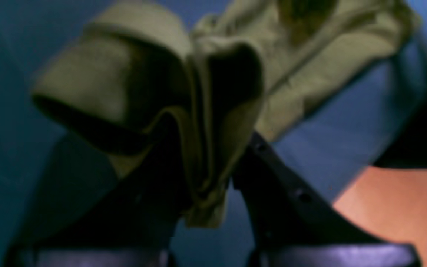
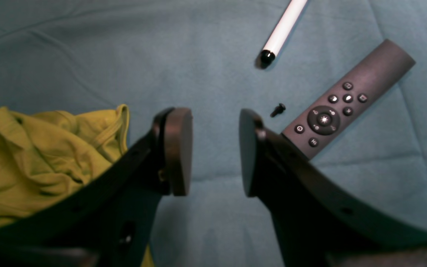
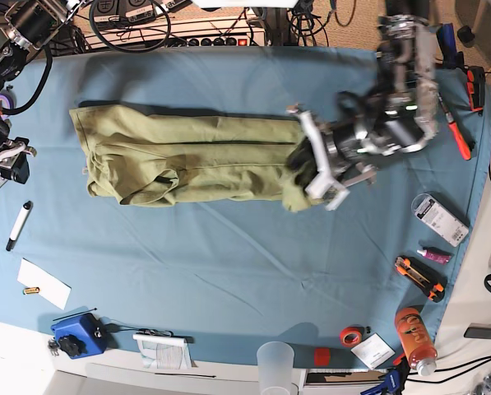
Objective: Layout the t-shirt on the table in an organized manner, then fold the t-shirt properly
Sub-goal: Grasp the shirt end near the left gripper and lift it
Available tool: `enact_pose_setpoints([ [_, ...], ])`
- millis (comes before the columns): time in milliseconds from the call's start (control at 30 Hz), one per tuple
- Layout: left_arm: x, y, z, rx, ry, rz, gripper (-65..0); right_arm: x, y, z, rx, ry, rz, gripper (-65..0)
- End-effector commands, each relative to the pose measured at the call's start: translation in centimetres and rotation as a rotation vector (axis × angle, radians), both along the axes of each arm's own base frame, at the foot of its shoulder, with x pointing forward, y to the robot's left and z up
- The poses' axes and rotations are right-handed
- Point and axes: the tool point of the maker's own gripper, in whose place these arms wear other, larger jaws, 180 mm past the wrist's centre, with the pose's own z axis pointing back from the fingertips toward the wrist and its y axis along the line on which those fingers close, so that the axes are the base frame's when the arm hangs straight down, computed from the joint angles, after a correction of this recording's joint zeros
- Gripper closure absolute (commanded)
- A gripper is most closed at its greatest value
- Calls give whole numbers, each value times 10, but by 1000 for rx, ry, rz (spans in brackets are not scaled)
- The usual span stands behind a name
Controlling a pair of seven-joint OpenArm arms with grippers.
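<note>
The olive-green t-shirt [image 3: 187,156] lies bunched in a long band across the far half of the teal table [image 3: 229,263]. My left gripper [image 3: 315,177] is shut on the shirt's right end. In the left wrist view its tips [image 1: 206,200] pinch a fold of the fabric [image 1: 143,74], lifted well off the table. My right gripper [image 2: 213,152] is open and empty well above the bare table, to the right of the shirt's crumpled end [image 2: 32,159]. In the base view it [image 3: 13,164] sits at the table's left edge, left of the shirt.
A grey remote [image 2: 347,100], a white marker [image 2: 284,29] and a small black screw [image 2: 278,109] lie by the right gripper. A marker [image 3: 19,224], white paper [image 3: 44,282], blue box [image 3: 76,333], plastic cup [image 3: 275,362], orange bottle [image 3: 414,337], knife [image 3: 418,276] and packet [image 3: 438,218] line the edges.
</note>
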Motion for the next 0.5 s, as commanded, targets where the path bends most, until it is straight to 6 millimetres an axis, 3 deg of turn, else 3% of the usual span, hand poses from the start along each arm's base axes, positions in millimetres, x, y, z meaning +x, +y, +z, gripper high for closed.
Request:
enact_pose_setpoints([
  [0, 8, -12, 13, -22, -54, -2, 0, 8, -5, 22, -32, -66, 8, -217],
  [233, 12, -68, -7, 62, -28, -34, 0, 8, -5, 23, -32, -70, 7, -217],
  [433, 11, -86, -13, 141, -54, -56, 0, 8, -5, 23, -32, -70, 7, -217],
  [467, 10, -88, -13, 141, -55, -62, -58, 8, -5, 23, -32, -70, 7, -217],
])
